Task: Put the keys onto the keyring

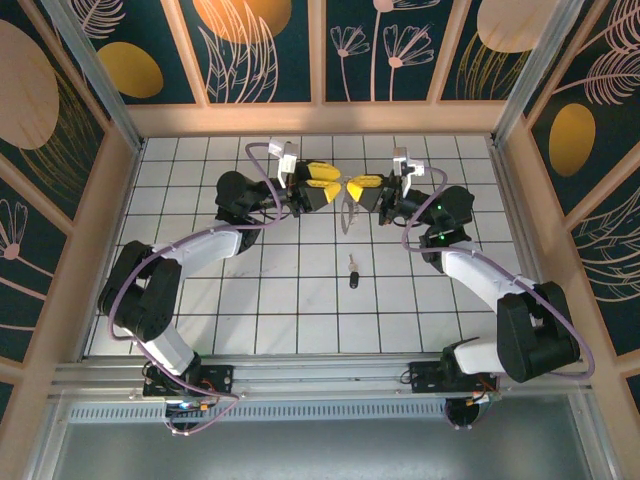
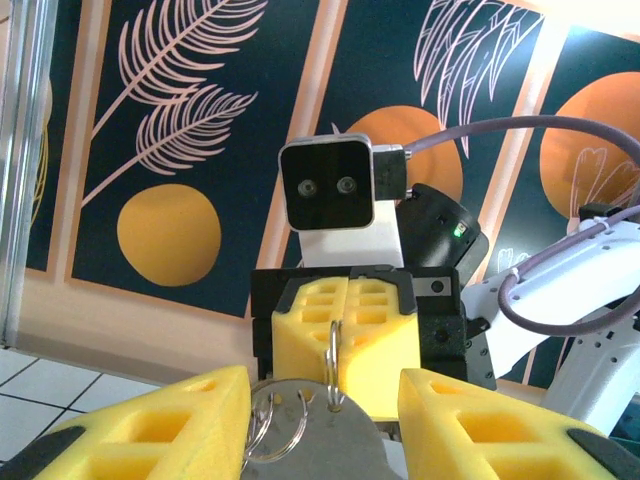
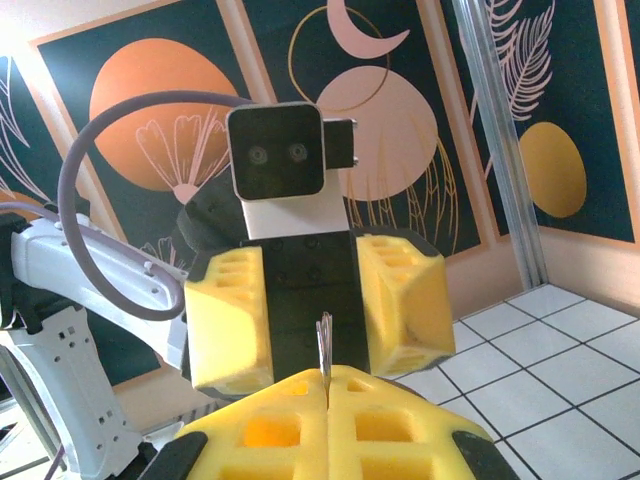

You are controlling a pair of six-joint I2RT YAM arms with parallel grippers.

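Top view: both arms reach to upper centre of frame, L tool [image 1: 325, 187] and R tool [image 1: 362, 190] tip to tip above the tiled worktop [image 1: 250, 300]. R tool is clenched on the keyring [image 3: 325, 348] — a thin metal loop seen edge-on in R wrist view, pinched betw. the yellow pads [image 3: 400, 430] at lower centre, sticking up toward L tool. In L wrist view L tool's fingers [image 2: 170, 425] stand apart at bottom of frame w/ a grey metal piece [image 2: 340, 448] betw. them and split-ring loops [image 2: 278, 425] just left of it — can't tell if they grip it. Black-headed key [image 1: 353, 273] lies on worktop at frame centre, well below both tools, head toward bottom edge.
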